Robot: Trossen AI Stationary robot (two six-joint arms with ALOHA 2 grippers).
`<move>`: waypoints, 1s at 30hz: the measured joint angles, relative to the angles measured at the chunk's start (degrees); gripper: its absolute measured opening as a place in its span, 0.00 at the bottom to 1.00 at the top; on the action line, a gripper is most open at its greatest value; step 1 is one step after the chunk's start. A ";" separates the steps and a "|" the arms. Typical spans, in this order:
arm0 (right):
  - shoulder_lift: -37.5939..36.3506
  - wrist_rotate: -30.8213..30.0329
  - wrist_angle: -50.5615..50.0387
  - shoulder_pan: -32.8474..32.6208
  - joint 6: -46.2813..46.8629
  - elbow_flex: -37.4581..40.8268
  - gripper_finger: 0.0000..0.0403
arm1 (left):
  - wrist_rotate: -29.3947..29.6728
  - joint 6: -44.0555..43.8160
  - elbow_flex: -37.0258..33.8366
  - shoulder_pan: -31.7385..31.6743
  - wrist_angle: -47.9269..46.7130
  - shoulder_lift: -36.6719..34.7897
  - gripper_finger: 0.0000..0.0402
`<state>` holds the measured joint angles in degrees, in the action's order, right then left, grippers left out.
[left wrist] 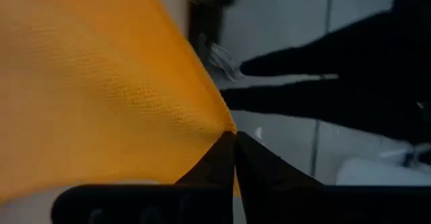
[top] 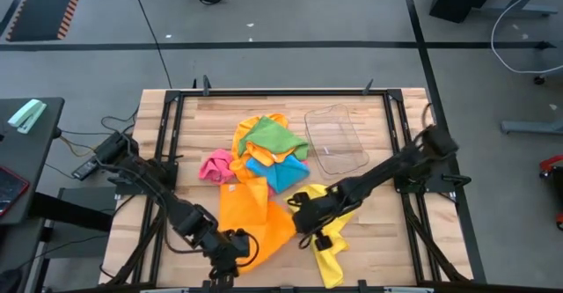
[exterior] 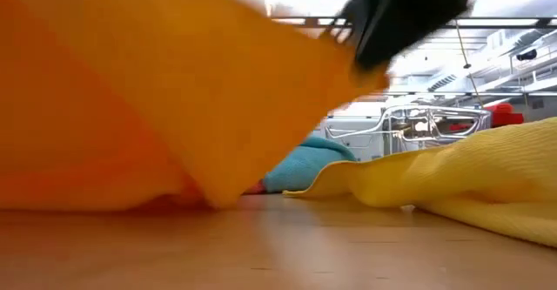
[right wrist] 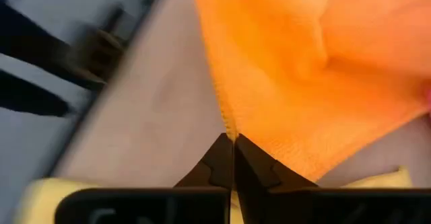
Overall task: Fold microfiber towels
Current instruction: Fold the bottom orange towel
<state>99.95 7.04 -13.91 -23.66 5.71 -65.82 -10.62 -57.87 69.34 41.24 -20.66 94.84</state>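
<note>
An orange microfiber towel (top: 251, 218) is stretched between my two grippers at the near middle of the table. My left gripper (top: 233, 247) is shut on its near left corner. My right gripper (top: 299, 216) is shut on its right side and shows dark at the top of the low view (exterior: 400, 16). A yellow towel (top: 327, 249) lies crumpled on the table under my right arm. Behind the orange towel, pink (top: 215, 165), green (top: 273, 139), blue (top: 280, 175) and orange (top: 249, 128) towels lie in a heap. My left gripper pinches the orange towel's corner (left wrist: 217, 120) between its two fingertips, slanting down at it from the near left. The cloth spreads away from the corner, raised off the table. My right gripper pinches the orange towel's hemmed edge (right wrist: 227, 124), close to a corner, between its two fingertips, slanting down from the right. That side (exterior: 331, 55) is lifted, and the cloth slopes down to its lower part (exterior: 200, 190) on the table.
A clear plastic tray (top: 336, 139) stands at the far right of the table, beside the heap. Black frame rails (top: 167, 135) run along the table's sides. Bare wood shows at the near right and the far left.
</note>
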 joint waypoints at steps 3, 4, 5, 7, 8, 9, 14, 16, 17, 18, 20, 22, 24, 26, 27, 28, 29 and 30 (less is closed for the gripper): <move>-6.47 2.52 -2.60 0.01 0.37 -0.08 0.03 | -1.71 -1.84 0.00 -0.09 1.52 -1.15 0.02; -7.99 2.71 -3.80 0.00 0.46 -0.10 0.03 | -1.75 -2.14 0.03 -0.33 2.16 -1.56 0.02; -9.23 2.74 -5.08 0.00 0.63 -0.11 0.03 | -1.71 -2.52 0.09 -0.54 2.78 -1.88 0.01; -10.56 3.29 -6.83 -0.07 1.34 -0.04 0.03 | -1.62 -3.08 0.10 -1.00 3.71 -2.00 0.02; -11.07 3.88 -6.95 -0.09 1.79 -0.04 0.03 | -1.72 -3.54 0.09 -1.20 4.07 -2.00 0.03; -11.44 5.30 -7.13 -0.24 2.61 -0.04 0.03 | -1.72 -4.40 0.09 -1.27 4.55 -2.00 0.04; -11.22 12.15 -9.14 -2.98 7.32 -0.93 0.03 | -1.83 -7.62 0.04 -1.17 11.15 -2.00 0.02; -11.17 13.53 -9.54 -4.68 8.99 -1.70 0.03 | -1.71 -9.08 0.04 -0.88 14.30 -2.00 0.01; -11.18 14.08 -10.46 -5.51 9.96 -2.19 0.03 | -1.57 -9.88 0.04 -0.67 15.37 -1.99 0.01; -11.18 14.56 -11.18 -6.13 10.93 -2.77 0.03 | -1.43 -10.94 0.04 -0.42 16.19 -1.96 0.02; -11.20 14.74 -13.17 -7.39 12.35 -4.20 0.03 | -1.19 -12.35 0.04 0.19 17.02 -1.94 0.03; -11.22 15.21 -14.64 -8.35 13.68 -5.33 0.03 | -0.85 -12.91 0.04 0.71 17.28 -1.91 0.03; -11.18 16.78 -15.38 -8.89 15.33 -6.58 0.03 | -0.99 -13.49 0.04 0.80 17.78 -1.85 0.03; -11.18 17.66 -16.98 -8.88 16.47 -8.58 0.03 | -2.39 -13.56 0.04 0.34 19.35 -2.10 0.02; -11.18 17.71 -17.98 -8.72 16.56 -9.77 0.03 | -3.06 -13.55 -0.01 0.12 20.41 -2.53 0.01; -11.18 17.67 -19.22 -8.45 16.48 -11.24 0.03 | -3.60 -13.59 -0.02 -0.23 22.02 -3.10 0.01; -11.18 17.45 -20.54 -8.15 16.07 -12.87 0.03 | -3.94 -13.57 0.00 -0.66 23.37 -3.92 0.01; -11.18 17.25 -21.60 -7.73 15.42 -14.48 0.03 | -4.17 -13.48 0.00 -0.98 23.87 -4.94 0.02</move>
<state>88.77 24.29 -35.50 -31.39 21.12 -80.31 -14.78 -71.34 69.34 40.25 3.21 89.90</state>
